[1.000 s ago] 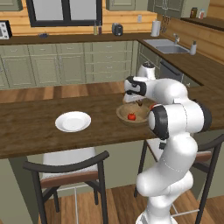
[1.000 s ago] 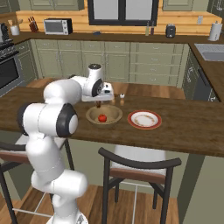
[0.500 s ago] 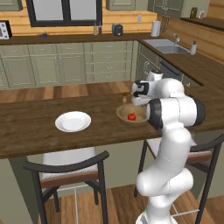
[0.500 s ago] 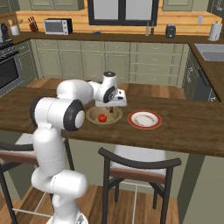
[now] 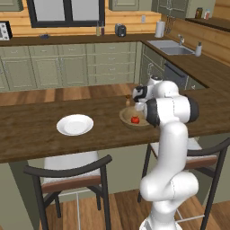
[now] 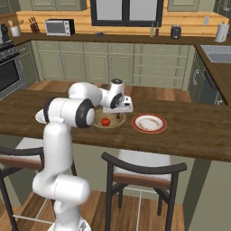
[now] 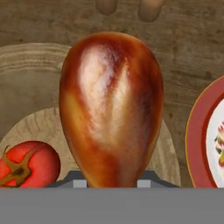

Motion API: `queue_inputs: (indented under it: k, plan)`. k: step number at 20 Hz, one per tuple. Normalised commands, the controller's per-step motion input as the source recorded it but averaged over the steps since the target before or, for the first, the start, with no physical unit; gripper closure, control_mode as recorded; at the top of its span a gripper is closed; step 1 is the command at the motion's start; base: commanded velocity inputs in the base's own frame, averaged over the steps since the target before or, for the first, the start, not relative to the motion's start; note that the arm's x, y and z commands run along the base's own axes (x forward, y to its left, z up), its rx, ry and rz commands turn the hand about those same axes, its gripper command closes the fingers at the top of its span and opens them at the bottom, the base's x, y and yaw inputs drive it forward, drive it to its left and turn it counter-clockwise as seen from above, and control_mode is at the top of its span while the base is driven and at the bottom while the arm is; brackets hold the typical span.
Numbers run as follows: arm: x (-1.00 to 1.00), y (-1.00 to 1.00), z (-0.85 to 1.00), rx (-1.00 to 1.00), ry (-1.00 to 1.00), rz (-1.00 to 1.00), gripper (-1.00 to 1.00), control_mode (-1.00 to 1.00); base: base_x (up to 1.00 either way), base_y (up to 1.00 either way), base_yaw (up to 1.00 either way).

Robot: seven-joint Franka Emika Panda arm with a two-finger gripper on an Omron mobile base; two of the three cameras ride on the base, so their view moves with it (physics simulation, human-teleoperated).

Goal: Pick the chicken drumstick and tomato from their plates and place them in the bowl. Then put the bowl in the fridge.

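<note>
The glossy orange-brown chicken drumstick hangs thick end forward, and my gripper is shut on its thin end. It hovers over the right part of the wooden bowl. The red tomato lies inside that bowl. In the base views my gripper sits just above the bowl with the tomato in it. The red-rimmed plate lies right beside the bowl; the white plate lies farther left. The fridge is out of view.
Bowl and plates rest on a dark wooden counter. Two bar stools stand at its near edge. Green cabinets, a sink and a microwave line the far walls.
My hand with the drumstick has shifted toward the red-rimmed plate's side and sunk lower over the bowl while the arm folded in. The tomato stays in the bowl.
</note>
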Motion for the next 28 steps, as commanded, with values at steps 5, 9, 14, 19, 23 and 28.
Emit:
queue_inputs:
  k: [5,9,14,19,23,28]
  plan:
    - [0.26,0.0,-0.34,0.0,0.03,0.0,1.0,-1.0,0.0,0.0,0.0]
    - [0.11,0.0,-0.27,0.0,0.01,0.0,1.0,-1.0,0.0,0.0,0.0]
    - [-0.22,0.09,-0.08,0.0,0.0,0.0,1.0,-1.0,0.0,0.0,0.0]
    - [-0.47,0.2,-0.1,0.0,-0.02,0.0,1.0,-1.0,0.0,0.0,0.0]
    - [-0.55,0.23,-0.14,0.0,-0.07,0.0,1.0,-1.0,0.0,0.0,0.0]
    - [-0.25,0.08,-0.23,0.0,-0.06,0.0,1.0,-1.0,0.0,0.0,0.0]
